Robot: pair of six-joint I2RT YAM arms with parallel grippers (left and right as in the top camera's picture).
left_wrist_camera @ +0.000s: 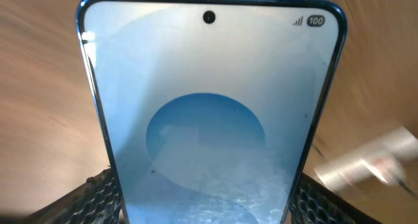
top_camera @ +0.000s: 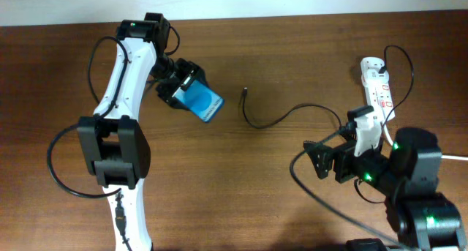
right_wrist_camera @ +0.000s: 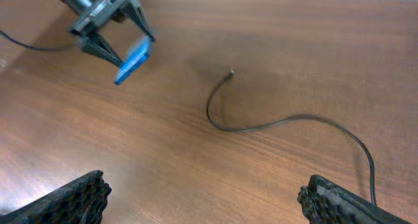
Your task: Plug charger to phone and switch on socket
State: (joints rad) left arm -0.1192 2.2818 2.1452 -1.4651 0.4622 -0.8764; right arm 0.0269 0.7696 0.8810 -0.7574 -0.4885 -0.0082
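My left gripper (top_camera: 183,90) is shut on the phone (top_camera: 203,102), a blue-screened smartphone held tilted above the table at upper left. The phone (left_wrist_camera: 209,119) fills the left wrist view between the two fingers, and it shows small in the right wrist view (right_wrist_camera: 132,61). The charger (top_camera: 281,118) is a thin black cable lying loose on the table, its connector tip (top_camera: 244,91) to the right of the phone; it also shows in the right wrist view (right_wrist_camera: 274,123). The socket (top_camera: 378,90) is a white power strip at the right. My right gripper (right_wrist_camera: 202,198) is open and empty above bare wood.
The wooden table (top_camera: 241,192) ends at a white wall along the top edge. The right arm's base (top_camera: 417,178) stands at lower right. The left arm's base (top_camera: 117,156) stands at lower left. A blurred white strip (left_wrist_camera: 366,162) shows in the left wrist view.
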